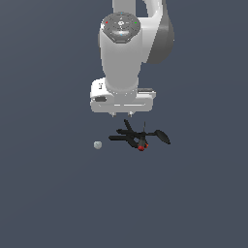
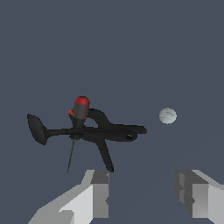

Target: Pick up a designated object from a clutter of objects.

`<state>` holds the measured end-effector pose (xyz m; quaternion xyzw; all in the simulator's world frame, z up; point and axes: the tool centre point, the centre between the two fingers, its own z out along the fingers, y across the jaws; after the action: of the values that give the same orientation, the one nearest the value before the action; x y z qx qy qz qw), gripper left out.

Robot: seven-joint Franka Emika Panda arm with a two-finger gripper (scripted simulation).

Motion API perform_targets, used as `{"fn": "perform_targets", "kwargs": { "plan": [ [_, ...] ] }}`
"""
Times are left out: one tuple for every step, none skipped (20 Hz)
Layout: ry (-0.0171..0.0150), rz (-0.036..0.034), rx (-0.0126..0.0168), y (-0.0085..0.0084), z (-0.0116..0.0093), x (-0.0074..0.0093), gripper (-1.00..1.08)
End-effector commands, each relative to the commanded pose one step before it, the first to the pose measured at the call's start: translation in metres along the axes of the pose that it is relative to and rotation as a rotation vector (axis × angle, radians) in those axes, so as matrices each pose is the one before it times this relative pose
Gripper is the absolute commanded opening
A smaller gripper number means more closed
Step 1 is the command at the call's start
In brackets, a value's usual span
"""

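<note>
The black spring clamp [image 2: 114, 132] lies on the floor with its handles splayed and a looped jaw by a small red tip. It also shows in the exterior view [image 1: 124, 137]. A black spatula [image 2: 38, 129] lies across it, blade away from the ball. A red-capped screwdriver [image 2: 80, 112] rests on the pile, its thin shaft pointing toward my gripper. My gripper [image 2: 146, 194] is open and empty. It hovers above the clutter [image 1: 139, 137], a little behind it in the exterior view [image 1: 122, 115]. One clamp handle points toward my nearer finger [image 2: 99, 192].
A tiny pale grey ball [image 2: 167, 116] lies apart from the tools, on the exterior view's left of them [image 1: 98, 145]. The floor [image 1: 58, 193] is a flat dark grey surface with no visible edges.
</note>
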<state>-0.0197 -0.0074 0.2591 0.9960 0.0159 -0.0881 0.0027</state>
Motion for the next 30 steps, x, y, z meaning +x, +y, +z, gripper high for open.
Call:
{"fn": "perform_targets", "kwargs": {
  "plan": [
    [-0.06426, -0.02884, -0.01309, -0.0053, 0.02506, -0.0031, 0.28],
    [-0.02946, -0.01332, -0.00601, -0.00249, 0.01137, -0.00101, 0.28],
    [-0.03131, -0.0142, -0.00634, -0.00267, 0.01202, -0.00097, 0.28],
    [-0.03317, -0.01509, -0.00666, -0.00287, 0.01266, -0.00091, 0.28],
    [-0.03503, -0.01598, -0.00697, -0.00306, 0.01329, -0.00082, 0.28],
    [-0.03596, -0.01646, -0.00709, -0.00318, 0.01355, -0.0007, 0.28],
    [-0.03595, -0.0165, -0.00702, -0.00321, 0.01345, -0.00054, 0.28],
    [-0.03595, -0.01654, -0.00695, -0.00324, 0.01335, -0.00038, 0.28],
    [-0.03583, -0.01652, -0.00687, -0.00325, 0.01322, -0.00023, 0.28],
    [-0.03439, -0.01589, -0.00653, -0.00315, 0.01259, -0.00007, 0.28],
    [-0.03252, -0.01505, -0.00613, -0.00299, 0.01182, 0.00008, 0.28],
    [-0.03066, -0.0142, -0.00573, -0.00284, 0.01107, 0.0002, 0.28],
    [-0.02879, -0.01335, -0.00534, -0.00267, 0.01032, 0.0003, 0.28],
    [-0.02693, -0.0125, -0.00496, -0.00251, 0.00959, 0.00038, 0.28],
    [-0.02507, -0.01164, -0.00458, -0.00234, 0.00887, 0.00043, 0.28],
    [-0.02321, -0.01078, -0.00422, -0.00217, 0.00817, 0.00048, 0.28],
    [-0.02134, -0.00992, -0.00385, -0.002, 0.00747, 0.0005, 0.28],
    [-0.01949, -0.00906, -0.0035, -0.00183, 0.00679, 0.00051, 0.28],
    [-0.01762, -0.0082, -0.00315, -0.00165, 0.00611, 0.0005, 0.28],
    [-0.01578, -0.00734, -0.00281, -0.00148, 0.00544, 0.00049, 0.28],
    [-0.01391, -0.00647, -0.00246, -0.0013, 0.00478, 0.00045, 0.28],
    [-0.01206, -0.00561, -0.00213, -0.00113, 0.00413, 0.00042, 0.28],
    [-0.01021, -0.00475, -0.00179, -0.00096, 0.00349, 0.00037, 0.28],
    [-0.00834, -0.00388, -0.00146, -0.00078, 0.00284, 0.00031, 0.28],
    [-0.0065, -0.00302, -0.00114, -0.00061, 0.00221, 0.00025, 0.28],
    [-0.00461, -0.00214, -0.0008, -0.00043, 0.00157, 0.00017, 0.28],
    [-0.0028, -0.0013, -0.00049, -0.00026, 0.00095, 0.00012, 0.28],
    [-0.00098, -0.00045, -0.00017, -0.00009, 0.00032, 0.00006, 0.28],
    [0.00474, 0.00193, 0.00085, 0.00011, -0.00148, -0.00019, 0.28],
    [0.0, 0.0, 0.0, 0.00001, 0.0003, -0.00002, 0.28]
  ]
}}
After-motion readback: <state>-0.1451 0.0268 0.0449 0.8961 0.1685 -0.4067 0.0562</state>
